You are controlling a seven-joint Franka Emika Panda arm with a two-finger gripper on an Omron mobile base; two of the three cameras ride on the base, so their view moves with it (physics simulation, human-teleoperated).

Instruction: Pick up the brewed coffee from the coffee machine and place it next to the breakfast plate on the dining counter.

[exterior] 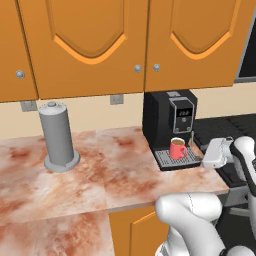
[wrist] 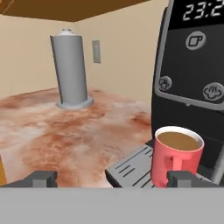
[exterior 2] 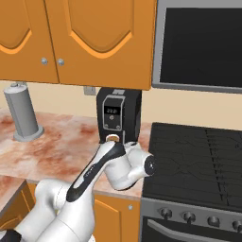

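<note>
From the left base view, the red mug (exterior: 177, 148) of brewed coffee stands on the grated drip tray of the coffee machine (exterior: 170, 122), under the spout. The gripper (exterior: 204, 159) hovers just to the right of the tray, close to the mug but apart from it, so the reach is the step in hand, not yet the grasp.

From the right base view, the arm's forearm crosses in front of the machine (exterior 2: 118, 113); only the mug's rim (exterior 2: 112, 138) peeks above it, beside the stove (exterior 2: 198, 160).

Seen from the hand view, the mug (wrist: 176, 156) sits off to the right, handle toward the camera, and the fingertips (wrist: 46, 178) stand wide apart and empty. Next, I judge, the hand must shift toward the mug to centre it, advance, then close.
</note>
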